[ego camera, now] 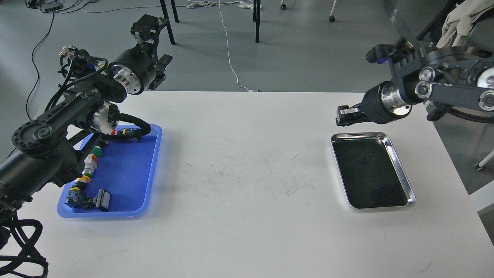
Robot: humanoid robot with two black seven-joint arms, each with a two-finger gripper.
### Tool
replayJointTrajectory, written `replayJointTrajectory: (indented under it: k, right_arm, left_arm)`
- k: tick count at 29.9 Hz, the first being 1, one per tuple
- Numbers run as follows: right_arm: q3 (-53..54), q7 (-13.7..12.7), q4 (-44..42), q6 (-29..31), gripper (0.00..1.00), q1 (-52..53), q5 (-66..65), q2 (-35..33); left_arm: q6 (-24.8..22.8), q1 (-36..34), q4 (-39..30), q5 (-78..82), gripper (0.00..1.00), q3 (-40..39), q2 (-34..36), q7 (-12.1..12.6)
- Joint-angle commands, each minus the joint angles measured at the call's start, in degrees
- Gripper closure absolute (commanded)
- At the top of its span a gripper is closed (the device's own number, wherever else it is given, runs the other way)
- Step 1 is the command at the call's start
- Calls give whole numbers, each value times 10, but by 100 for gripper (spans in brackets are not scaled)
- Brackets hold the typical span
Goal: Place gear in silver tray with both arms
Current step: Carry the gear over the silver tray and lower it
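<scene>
The silver tray (401, 170) lies on the right of the white table, its dark bottom bare but for a tiny dark speck. My right gripper (340, 116) hovers just beyond the tray's far left corner and points left. Its fingers are dark and cannot be told apart, and nothing shows in it. My left gripper (157, 45) is raised above the table's far left edge, behind the blue tray (146, 162). Its jaws stand apart and empty. I cannot pick out a gear. Several small coloured parts (92, 164) lie in the blue tray, partly hidden by my left arm.
A dark block part (101, 200) lies at the blue tray's near end. The table's middle (247, 173) shows scuff marks. Chair legs and cables stand on the floor beyond the table's far edge. The table's right edge is close to the silver tray.
</scene>
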Motion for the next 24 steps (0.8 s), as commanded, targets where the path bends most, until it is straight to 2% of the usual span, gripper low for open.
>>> replayJointTrajectory:
  k: [1, 13, 24]
  right_arm:
    - [17, -1, 4, -8, 98, -75, -50, -33]
    - [43, -4, -24, -60, 98, -134, -56, -6]
    - [43, -7, -24, -62, 96, -134, -54, 33]
  left_arm:
    - [1, -2, 1, 1, 2, 1, -11, 0]
    - [1, -9, 13, 9, 2, 4, -21, 1]
    - [1, -9, 13, 9, 2, 4, -22, 1]
